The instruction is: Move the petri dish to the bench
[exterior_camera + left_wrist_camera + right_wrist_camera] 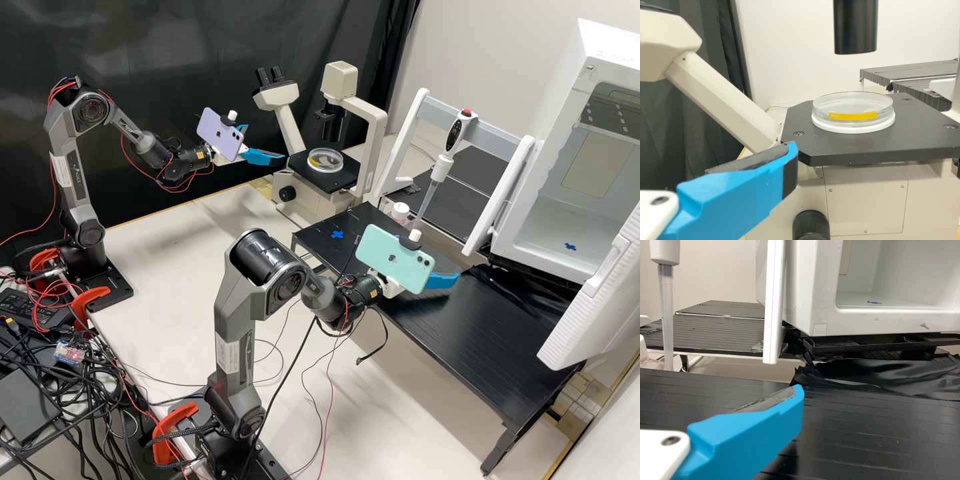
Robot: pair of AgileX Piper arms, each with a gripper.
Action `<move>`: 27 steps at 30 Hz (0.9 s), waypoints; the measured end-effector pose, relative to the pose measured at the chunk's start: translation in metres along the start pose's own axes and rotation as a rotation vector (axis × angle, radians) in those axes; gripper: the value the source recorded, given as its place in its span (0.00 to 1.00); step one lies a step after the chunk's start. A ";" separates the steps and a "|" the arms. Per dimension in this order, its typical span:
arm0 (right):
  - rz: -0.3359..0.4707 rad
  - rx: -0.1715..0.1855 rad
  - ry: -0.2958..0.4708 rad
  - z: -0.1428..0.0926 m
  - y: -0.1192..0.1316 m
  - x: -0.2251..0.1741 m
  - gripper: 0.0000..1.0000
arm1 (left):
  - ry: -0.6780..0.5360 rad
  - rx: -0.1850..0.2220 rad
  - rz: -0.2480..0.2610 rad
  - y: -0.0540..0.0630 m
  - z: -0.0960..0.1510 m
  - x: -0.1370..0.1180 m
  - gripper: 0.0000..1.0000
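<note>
The petri dish (325,160), clear with a white base and a yellow strip, lies flat on the microscope's black stage (325,180). My left gripper (265,143) is open to the left of the dish, apart from it. In the left wrist view, one finger of the left gripper (791,155) is in front of the stage edge, and the dish (854,111) rests beyond it. My right gripper (443,280) hangs over the black bench (493,347); its open finger shows in the right wrist view, gripper (797,397) holding nothing. A blue cross (337,235) marks the bench.
A pipette (441,167) hangs on a white stand behind the bench, near a white-capped bottle (400,212). An open white incubator (560,207) stands at the right, its door (593,293) reaching over the bench. The microscope's lens column (855,27) is above the stage.
</note>
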 end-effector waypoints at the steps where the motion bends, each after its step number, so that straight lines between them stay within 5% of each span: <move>1: 0.000 0.000 0.000 0.000 0.000 0.000 1.00 | 0.000 0.000 0.000 0.000 0.000 0.000 1.00; 12: -0.009 0.002 -0.011 0.003 -0.002 -0.005 1.00 | 0.000 0.000 0.000 0.000 0.000 0.000 1.00; 16: -0.007 0.034 0.000 0.001 -0.001 -0.017 1.00 | 0.000 0.000 0.000 0.000 0.000 0.000 1.00; 22: 0.007 0.037 0.146 -0.030 -0.004 -0.043 1.00 | 0.000 0.000 0.000 0.000 0.000 0.000 1.00; 27: -0.056 -0.031 0.302 -0.070 -0.026 -0.058 1.00 | 0.000 0.000 0.000 0.000 0.000 0.000 1.00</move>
